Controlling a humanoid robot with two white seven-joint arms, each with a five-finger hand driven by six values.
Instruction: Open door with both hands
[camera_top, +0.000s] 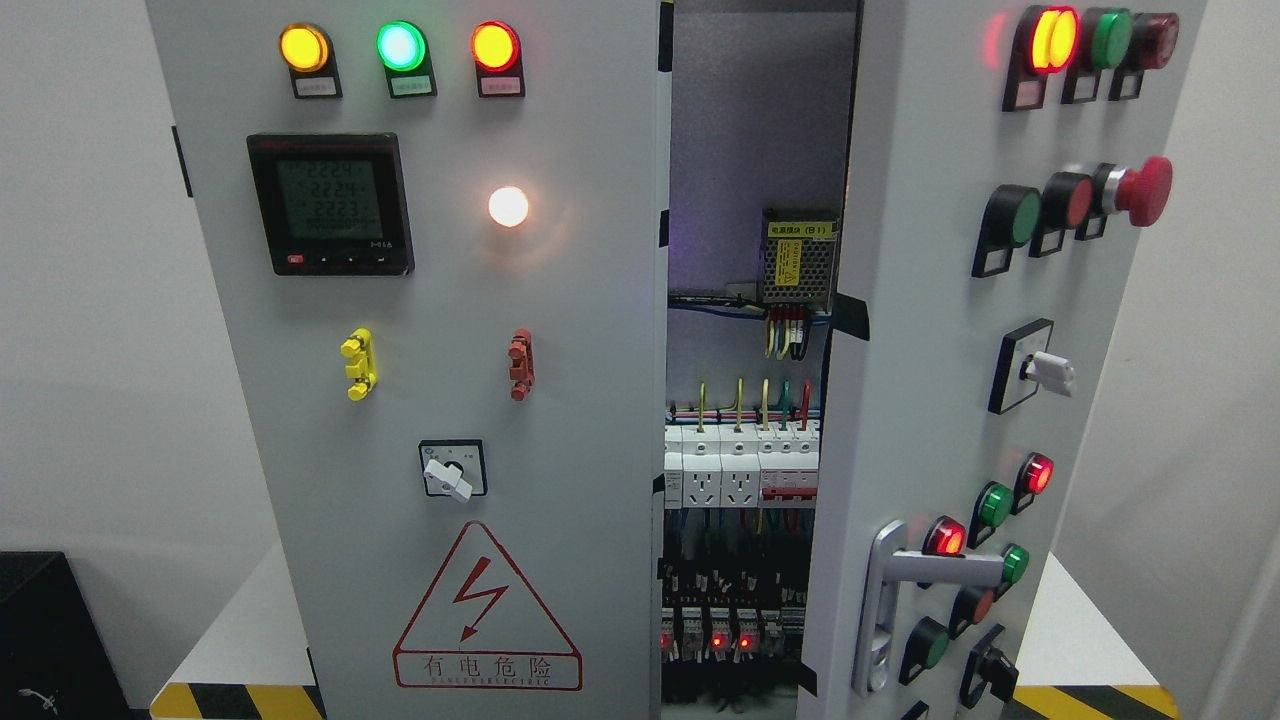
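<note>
Head view shows no robot hand, so its state cannot be told. Right door (930, 400) stands swung outward – handle (885, 600) turned level – exposing breakers (740, 470); left door (420, 350) looks closed.

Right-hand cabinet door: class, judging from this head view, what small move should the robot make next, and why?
Probably bring a robot hand up to the silver handle and swing the right door wider. It stands only partly open, showing wiring and breakers through the gap, and no robot hand is in view yet.
</note>
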